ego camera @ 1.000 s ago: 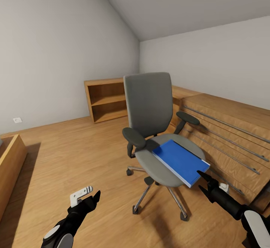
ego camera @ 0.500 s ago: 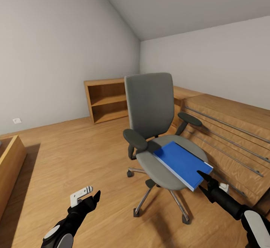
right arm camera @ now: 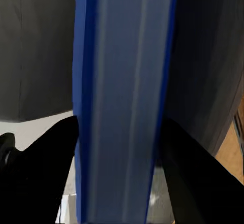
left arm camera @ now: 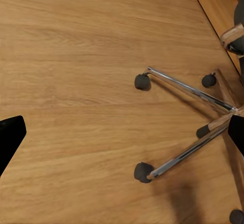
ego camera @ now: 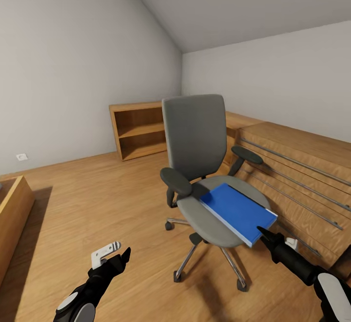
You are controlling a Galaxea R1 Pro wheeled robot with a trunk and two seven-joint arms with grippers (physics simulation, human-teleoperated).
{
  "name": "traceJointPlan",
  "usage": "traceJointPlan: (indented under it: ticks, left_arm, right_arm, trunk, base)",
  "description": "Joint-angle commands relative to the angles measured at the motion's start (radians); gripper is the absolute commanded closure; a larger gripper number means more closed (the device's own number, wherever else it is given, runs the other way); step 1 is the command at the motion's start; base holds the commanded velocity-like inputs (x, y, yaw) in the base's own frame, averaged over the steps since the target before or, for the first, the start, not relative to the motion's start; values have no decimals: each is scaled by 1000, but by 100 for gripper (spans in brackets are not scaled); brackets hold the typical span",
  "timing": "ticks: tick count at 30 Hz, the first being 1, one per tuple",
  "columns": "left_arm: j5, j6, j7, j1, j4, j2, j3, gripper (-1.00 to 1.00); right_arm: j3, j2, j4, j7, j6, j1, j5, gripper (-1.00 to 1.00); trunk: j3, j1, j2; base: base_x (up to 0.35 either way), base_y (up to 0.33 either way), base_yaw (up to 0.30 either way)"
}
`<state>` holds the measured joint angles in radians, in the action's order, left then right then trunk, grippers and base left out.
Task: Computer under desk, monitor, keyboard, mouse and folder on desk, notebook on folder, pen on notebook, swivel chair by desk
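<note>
One blue folder [ego camera: 237,212] lies flat on the seat of the swivel chair [ego camera: 204,176], its long axis running from the backrest out to the near corner that overhangs the seat edge. That corner sits between the fingers of the right tool [ego camera: 265,235]; the right wrist view shows the folder's edge [right arm camera: 124,97] flanked by both fingers, apparently clenched on it. The left tool [ego camera: 111,257] hangs released, low over the wooden floor [ego camera: 97,200], well apart from the folder.
</note>
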<state>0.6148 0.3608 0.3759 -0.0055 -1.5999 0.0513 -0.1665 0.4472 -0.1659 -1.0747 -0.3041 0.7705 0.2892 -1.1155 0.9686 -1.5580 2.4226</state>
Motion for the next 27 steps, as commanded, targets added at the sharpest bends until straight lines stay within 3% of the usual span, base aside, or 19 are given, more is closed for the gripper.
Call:
traceJointPlan:
  ticks: [1, 8, 22, 27]
  left_arm:
    - [10, 1, 9, -1, -2, 1, -2, -100]
    - [9, 1, 9, -1, -2, 1, -2, -100]
    - [9, 3, 11, -1, -2, 0, -3, -100]
    - [10, 3, 11, -1, -2, 0, -4, -100]
  right_arm:
    - [2, 0, 0, -3, 6, 1, 3, 100]
    - [2, 0, -1, -3, 6, 1, 3, 100]
    - [3, -1, -10, -4, 6, 1, 3, 100]
    - [4, 0, -62, -4, 7, 1, 3, 100]
  trunk:
    - [1, 0, 0]
    - [1, 0, 0]
    - [-43, 54, -98]
    - [-59, 73, -133]
  base:
    - [0, 0, 0]
    - [0, 0, 0]
    - [0, 0, 0]
    - [-205, 0, 0]
